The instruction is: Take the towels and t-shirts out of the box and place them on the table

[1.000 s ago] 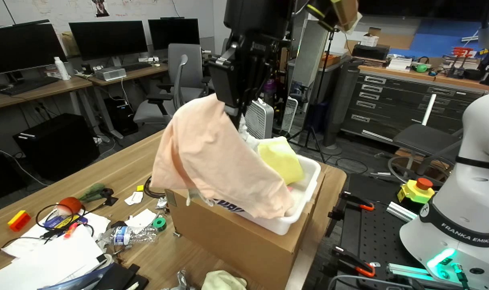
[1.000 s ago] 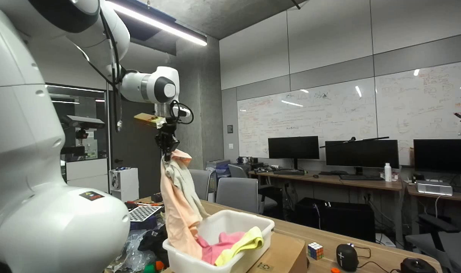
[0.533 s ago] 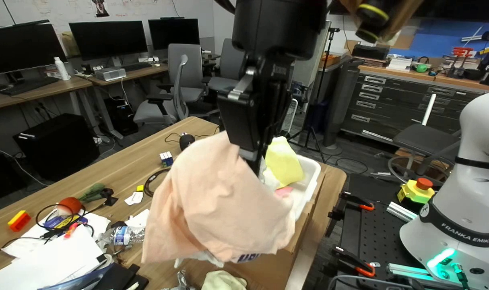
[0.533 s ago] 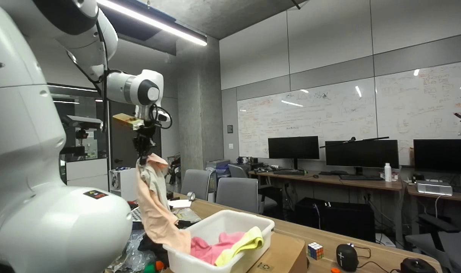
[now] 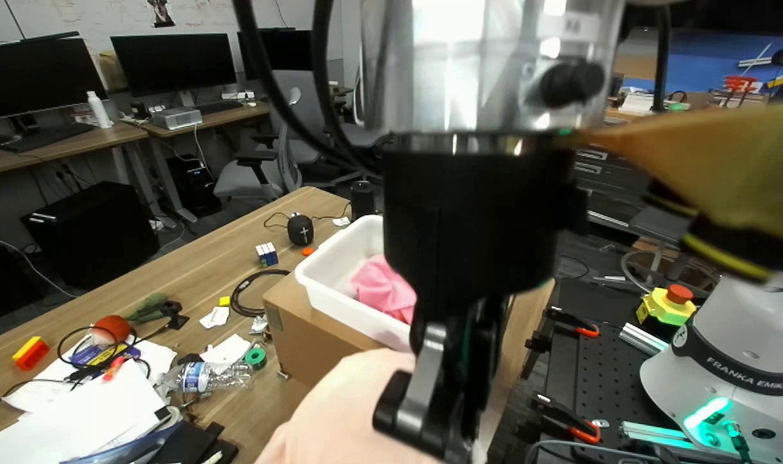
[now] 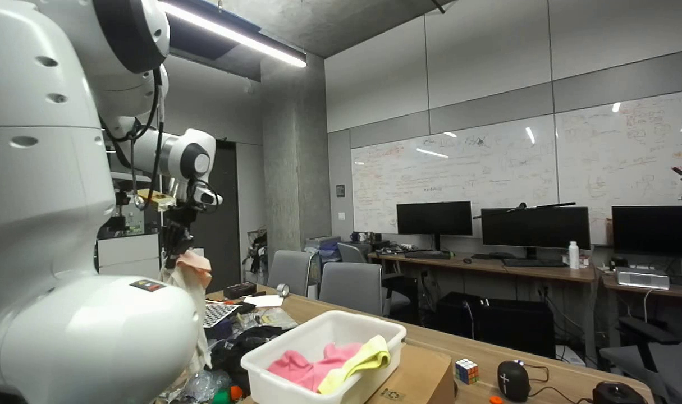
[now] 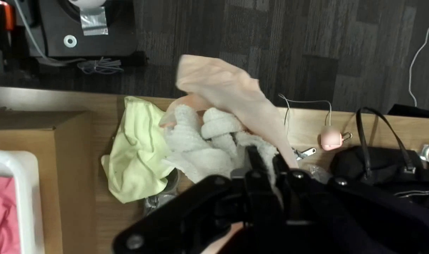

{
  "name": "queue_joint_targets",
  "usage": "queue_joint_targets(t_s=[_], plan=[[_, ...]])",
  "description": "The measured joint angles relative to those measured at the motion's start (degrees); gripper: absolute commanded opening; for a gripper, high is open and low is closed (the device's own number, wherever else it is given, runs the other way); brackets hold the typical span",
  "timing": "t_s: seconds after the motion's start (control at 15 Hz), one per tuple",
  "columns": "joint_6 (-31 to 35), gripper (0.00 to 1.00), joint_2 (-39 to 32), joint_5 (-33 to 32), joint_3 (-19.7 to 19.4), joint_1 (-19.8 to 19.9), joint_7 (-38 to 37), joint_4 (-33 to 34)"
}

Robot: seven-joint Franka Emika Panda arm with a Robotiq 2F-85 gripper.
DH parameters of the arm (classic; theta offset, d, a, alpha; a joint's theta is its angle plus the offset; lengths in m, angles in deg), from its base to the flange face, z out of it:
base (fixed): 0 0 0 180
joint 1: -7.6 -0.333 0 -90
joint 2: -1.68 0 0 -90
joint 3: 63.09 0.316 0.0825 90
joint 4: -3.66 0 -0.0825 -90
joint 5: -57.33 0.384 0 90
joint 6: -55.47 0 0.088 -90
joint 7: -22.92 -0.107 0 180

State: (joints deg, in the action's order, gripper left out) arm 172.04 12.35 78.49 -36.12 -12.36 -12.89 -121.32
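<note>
One smooth peach cloth plus one fluffy white towel hang long-ways down from my black two-finger gripper, pinched in tips. Brown wooden table below gripper: I guess next move straight down.

- Table: light-brown wood-grain top. Cardboard box rests directly on it; bearings take the box as dial centre.
- In an exterior view, 11 o'clock: black speaker. At 10 o'clock: multicoloured cube.
- Between 9 and 10: coiled black cable, yellow block just beside it.
- At 9, near the box: green roll; farther out, clear plastic bottle on its side.
- Also at 9, well apart: red-and-yellow block. Between 8 and 9: spread white papers.
- In the wrist view, between 2 and 3: crumpled yellow-green cloth, just beside the box.
- At 3, well apart: black bag; small pink item near it, at the bag's 10 o'clock.
</note>
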Motion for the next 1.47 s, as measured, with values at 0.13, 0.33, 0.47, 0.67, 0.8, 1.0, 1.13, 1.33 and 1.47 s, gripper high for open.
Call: queue_joint_targets(t_s=[0.13,0.33,0.47,0.67,0.8,1.0,1.13,1.33,1.47], plan=[[1.69,0.06,-2.53,-0.01,1.21,-0.85,-2.41,0.33],[6.34,0.06,-5.77,-0.79,1.82,-1.93,-5.65,0.76],[12.07,0.06,-7.13,-2.69,1.82,-2.32,-7.67,0.74],[21.59,0.34,-7.98,-7.38,1.82,-2.61,-10.43,-0.01],[24.85,0.48,-8.01,-11.57,1.82,-2.63,-12.73,-0.88],[24.85,0.71,-8.0,-15.0,1.8,-2.64,-14.74,-1.91],[24.15,0.86,-8.03,-15.05,1.73,-2.65,-14.8,-2.34],[22.85,1.0,-8.17,-14.94,1.29,-2.64,-14.79,-2.41],[22.16,1.0,-8.2,-15.06,1.04,-2.64,-15.31,-2.41]])
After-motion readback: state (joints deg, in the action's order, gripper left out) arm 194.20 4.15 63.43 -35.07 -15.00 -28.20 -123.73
